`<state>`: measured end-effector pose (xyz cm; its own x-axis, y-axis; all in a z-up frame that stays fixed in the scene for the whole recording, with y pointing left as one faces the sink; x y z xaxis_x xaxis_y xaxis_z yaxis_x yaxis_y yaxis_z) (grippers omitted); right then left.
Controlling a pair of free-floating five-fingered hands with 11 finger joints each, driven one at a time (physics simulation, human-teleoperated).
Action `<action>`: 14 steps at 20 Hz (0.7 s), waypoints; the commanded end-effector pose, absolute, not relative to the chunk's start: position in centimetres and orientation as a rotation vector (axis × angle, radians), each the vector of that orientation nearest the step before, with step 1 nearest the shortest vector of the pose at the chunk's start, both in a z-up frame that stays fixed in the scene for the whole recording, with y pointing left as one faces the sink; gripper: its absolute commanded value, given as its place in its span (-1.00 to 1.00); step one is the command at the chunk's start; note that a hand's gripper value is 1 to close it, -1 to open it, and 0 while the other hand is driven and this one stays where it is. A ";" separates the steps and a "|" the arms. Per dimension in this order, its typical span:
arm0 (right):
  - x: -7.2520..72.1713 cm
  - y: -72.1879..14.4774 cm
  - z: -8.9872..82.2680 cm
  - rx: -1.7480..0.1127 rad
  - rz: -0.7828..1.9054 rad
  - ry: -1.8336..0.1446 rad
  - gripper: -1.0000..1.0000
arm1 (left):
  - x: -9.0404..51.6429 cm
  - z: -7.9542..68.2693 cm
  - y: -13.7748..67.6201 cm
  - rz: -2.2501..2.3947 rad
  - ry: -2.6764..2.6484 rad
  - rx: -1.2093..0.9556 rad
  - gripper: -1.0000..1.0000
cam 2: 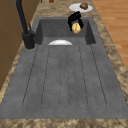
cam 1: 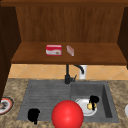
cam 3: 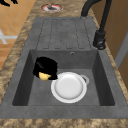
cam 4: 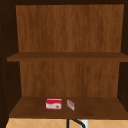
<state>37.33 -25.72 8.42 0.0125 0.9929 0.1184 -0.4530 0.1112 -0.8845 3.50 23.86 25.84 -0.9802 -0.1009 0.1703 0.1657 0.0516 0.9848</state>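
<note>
A small yellow object (cam 1: 89, 106), rounded and about the colour of a lemon, sits clasped in the right hand (cam 1: 94, 100) over the sink basin (cam 1: 106, 100), just above the near-side rim of a white plate (cam 1: 83, 110) lying on the basin floor. The hand's fingers curl down around the object, which peeks out beneath them in the right side view (cam 3: 44, 76) and in the left side view (cam 2: 76, 28). The left hand (cam 1: 33, 115) hangs at the front edge of the ribbed draining board (cam 1: 45, 95), its fingers drawn in loosely and holding nothing. A large red ball (cam 1: 67, 114) sits in the foreground between the two hands. The black tap (cam 1: 68, 75) rises behind the basin. On the speckled counter, a red-rimmed plate (cam 1: 5, 105) carries a scrap of food at far left. Above, a red-and-white box (cam 4: 53, 104) and a smaller pale packet (cam 4: 70, 104) rest near each other on the lowest wooden shelf (cam 4: 100, 107)
</note>
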 end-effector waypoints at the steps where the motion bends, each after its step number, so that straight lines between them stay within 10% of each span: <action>1: 35.3 -25.7 11.2 -0.814 1.281 -0.967 1.00 | 3.5 25.8 23.9 -2.038 -2.128 -0.067 0.00; 14: 28.1 -25.0 20.7 -0.845 1.275 -1.011 1.00 | 3.5 25.8 23.9 -2.038 -2.128 -0.067 0.00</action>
